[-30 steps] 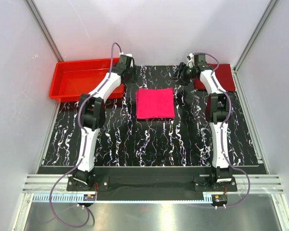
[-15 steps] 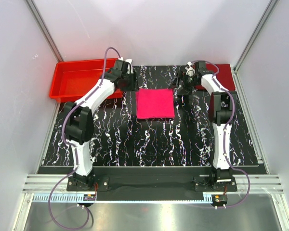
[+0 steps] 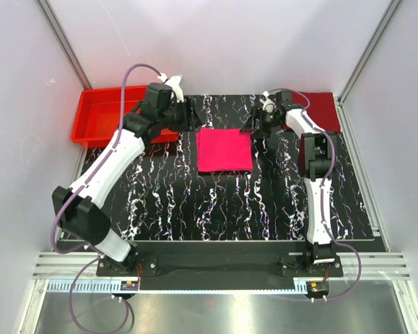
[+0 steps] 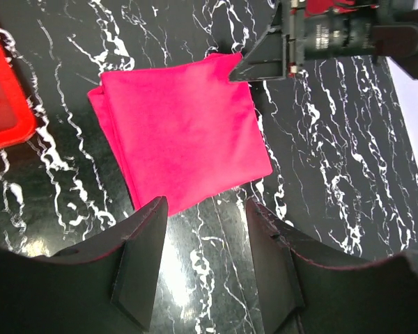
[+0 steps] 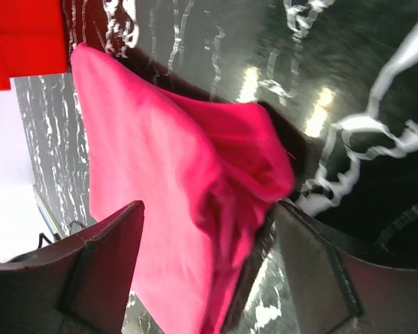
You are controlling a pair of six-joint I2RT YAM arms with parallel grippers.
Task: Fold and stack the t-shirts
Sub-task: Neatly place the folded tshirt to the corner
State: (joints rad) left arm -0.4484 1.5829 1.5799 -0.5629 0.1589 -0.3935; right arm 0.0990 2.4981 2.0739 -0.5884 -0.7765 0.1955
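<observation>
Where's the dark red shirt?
In the top view, the dark red shirt lies at the table's far right corner, to the right of the folded pink shirt.

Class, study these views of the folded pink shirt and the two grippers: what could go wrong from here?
1. The folded magenta-pink cloth t-shirt has its far corner bunched between the open fingers of the right gripper; pulling away carelessly may snag it and undo the fold.
2. The left gripper hovers open close to the rigid red plastic tray; a wide swing could knock it.
</observation>
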